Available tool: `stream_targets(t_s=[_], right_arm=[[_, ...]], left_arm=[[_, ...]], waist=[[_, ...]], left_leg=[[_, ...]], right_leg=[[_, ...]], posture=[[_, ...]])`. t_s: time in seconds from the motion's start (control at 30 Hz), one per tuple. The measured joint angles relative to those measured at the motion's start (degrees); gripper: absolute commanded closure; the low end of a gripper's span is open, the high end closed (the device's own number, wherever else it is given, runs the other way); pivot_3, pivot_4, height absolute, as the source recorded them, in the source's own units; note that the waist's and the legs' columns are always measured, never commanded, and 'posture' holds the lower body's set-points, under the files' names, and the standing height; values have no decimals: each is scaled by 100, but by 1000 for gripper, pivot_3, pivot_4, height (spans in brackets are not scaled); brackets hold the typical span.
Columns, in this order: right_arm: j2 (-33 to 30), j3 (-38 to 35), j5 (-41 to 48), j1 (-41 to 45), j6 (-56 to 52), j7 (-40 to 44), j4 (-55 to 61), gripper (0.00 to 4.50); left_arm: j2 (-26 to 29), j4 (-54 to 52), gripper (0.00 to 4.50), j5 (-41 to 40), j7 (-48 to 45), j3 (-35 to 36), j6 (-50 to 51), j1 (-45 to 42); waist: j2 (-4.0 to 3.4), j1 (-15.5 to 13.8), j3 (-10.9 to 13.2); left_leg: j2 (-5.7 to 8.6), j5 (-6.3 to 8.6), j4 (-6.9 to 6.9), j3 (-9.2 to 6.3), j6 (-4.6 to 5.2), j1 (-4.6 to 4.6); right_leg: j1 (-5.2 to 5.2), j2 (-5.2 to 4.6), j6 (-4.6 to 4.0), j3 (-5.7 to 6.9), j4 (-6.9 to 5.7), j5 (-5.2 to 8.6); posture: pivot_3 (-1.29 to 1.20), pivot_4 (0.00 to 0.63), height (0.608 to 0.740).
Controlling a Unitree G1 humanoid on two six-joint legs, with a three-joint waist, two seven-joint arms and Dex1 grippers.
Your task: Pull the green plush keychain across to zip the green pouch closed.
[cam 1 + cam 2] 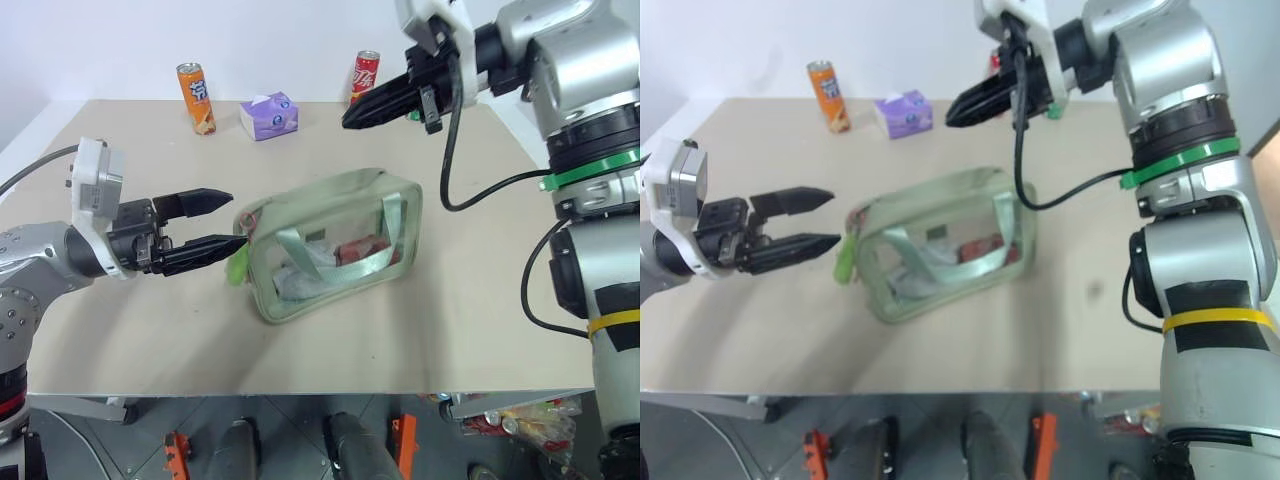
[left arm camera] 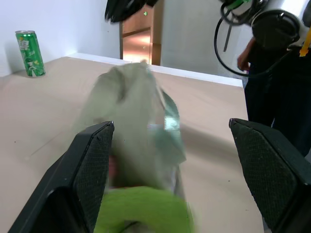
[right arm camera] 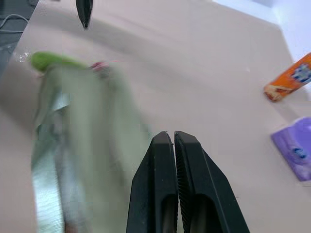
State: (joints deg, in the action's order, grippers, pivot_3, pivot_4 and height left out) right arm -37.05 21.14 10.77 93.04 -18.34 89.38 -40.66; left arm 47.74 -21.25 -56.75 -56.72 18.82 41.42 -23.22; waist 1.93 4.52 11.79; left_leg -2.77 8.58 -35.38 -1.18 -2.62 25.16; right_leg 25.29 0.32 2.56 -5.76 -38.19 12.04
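Note:
The green pouch (image 1: 340, 196) lies on the table with its clear side panel facing me. The green plush keychain (image 1: 237, 264) hangs at the pouch's left end, by a pinkish clasp. My left gripper (image 1: 230, 220) stands open and level at that end, and its lower fingertip reaches the pouch's corner just above the keychain. In the left wrist view the keychain (image 2: 141, 208) sits low between the two spread fingers (image 2: 92, 165). My right gripper (image 1: 350, 118) is shut on nothing and is raised above the table behind the pouch, pointing left and down.
An orange can (image 1: 197, 98), a purple tissue box (image 1: 269, 115) and a red can (image 1: 366, 72) stand along the table's far edge. A green can (image 2: 30, 53) stands on the table too. A person (image 2: 245, 56) stands past the table.

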Motion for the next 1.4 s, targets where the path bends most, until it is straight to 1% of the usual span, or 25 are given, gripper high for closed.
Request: stream_targets(t_s=[0.13,0.17,0.23,0.37,0.43,0.47,0.6,0.7,0.8,0.9,0.97,1.07,1.17,1.27,1.37,1.4], right_arm=[[-340,-9,75,-308,173,28,495,4410],[-354,-9,108,-468,184,31,631,3874],[-404,-6,210,-697,105,32,861,3268],[-568,-29,227,-904,78,32,1278,1847],[-658,-32,174,-1001,121,32,1429,1224],[-785,-15,208,-1073,143,34,1520,1165],[-1748,310,994,-1266,175,40,2135,1165],[-2158,460,1634,-1299,74,39,2688,1165],[-2403,618,1967,-1433,61,39,3189,1165],[-2387,752,2120,-1623,-86,39,3550,1165],[-2211,791,2039,-1843,-161,40,3749,1165],[-1905,863,1689,-2193,-179,40,3832,1165],[-1807,867,1457,-2291,-168,39,3832,1165],[-1567,867,1122,-2459,-147,39,3818,1165],[-1486,869,929,-2578,-110,40,3794,1870],[-1446,868,844,-2580,-92,40,3748,2197]], left_arm=[[-12,77,562,2,-11,-54,-31,-48],[-18,114,562,3,-16,-68,-37,-86],[-33,141,562,5,-26,-112,-44,-146],[-41,191,562,19,-51,-132,-51,-163],[-43,214,562,27,-74,-144,-52,-171],[-47,216,562,30,-92,-161,-52,-186],[-50,229,562,41,-109,-186,-51,-221],[-57,233,562,42,-112,-231,-46,-262],[-59,240,562,43,-115,-265,-37,-275],[-66,241,562,29,-130,-306,-17,-342],[-64,202,562,-2,-170,-345,12,-398],[-1,44,562,5,-285,-495,17,-407],[0,34,562,3,-261,-501,17,-424],[0,27,562,-4,-219,-501,17,-474],[0,4,562,-4,-180,-500,20,-471],[0,-14,562,-5,-135,-500,22,-468]], waist=[[1,-14,-1],[1,-13,0],[0,-10,0],[0,-2,0],[0,-6,0],[0,-8,0],[0,-29,1],[-1,3,1],[-1,20,0],[0,20,0],[0,20,0],[0,3,0],[0,-17,0],[0,-17,0],[0,-18,0],[0,-16,0]], left_leg=[[0,2,-1,0,-3,-1],[1,2,-1,2,-3,-1],[1,1,-1,2,-3,-1],[-3,2,0,1,-3,-3],[-3,2,0,1,-3,-1],[-3,2,0,1,-3,0],[5,7,0,8,-10,4],[2,9,1,12,-10,0],[-5,10,1,12,-9,-8],[-7,9,-3,8,-9,-9],[-7,9,-10,11,-10,-8],[-6,9,-15,14,-10,-1],[-6,9,-14,11,-10,0],[-6,9,-11,10,-10,-1],[-6,9,-12,10,-10,1],[-6,9,-12,10,-10,0]], right_leg=[[-2,0,2,-1,1,2],[-1,0,3,-4,1,1],[2,1,4,-5,-1,-1],[2,5,2,-4,-3,0],[2,5,1,-4,-2,1],[2,5,1,-5,-2,1],[-1,-4,10,-12,0,18],[1,-3,10,-16,-1,18],[0,6,7,-16,-2,18],[-2,9,6,-14,-3,15],[-3,9,7,-16,-3,13],[-1,8,13,-21,-3,9],[-1,9,13,-19,-3,9],[-1,11,13,-19,-3,9],[-1,11,13,-19,-3,9],[-1,11,13,-20,-3,9]], posture=[[0,150,740],[0,150,740],[0,150,740],[0,150,740],[0,150,740],[0,150,740],[0,150,740],[0,150,740],[0,150,740],[0,150,740],[0,150,740],[0,150,740],[0,150,740],[0,150,740],[0,150,740],[0,150,740]])
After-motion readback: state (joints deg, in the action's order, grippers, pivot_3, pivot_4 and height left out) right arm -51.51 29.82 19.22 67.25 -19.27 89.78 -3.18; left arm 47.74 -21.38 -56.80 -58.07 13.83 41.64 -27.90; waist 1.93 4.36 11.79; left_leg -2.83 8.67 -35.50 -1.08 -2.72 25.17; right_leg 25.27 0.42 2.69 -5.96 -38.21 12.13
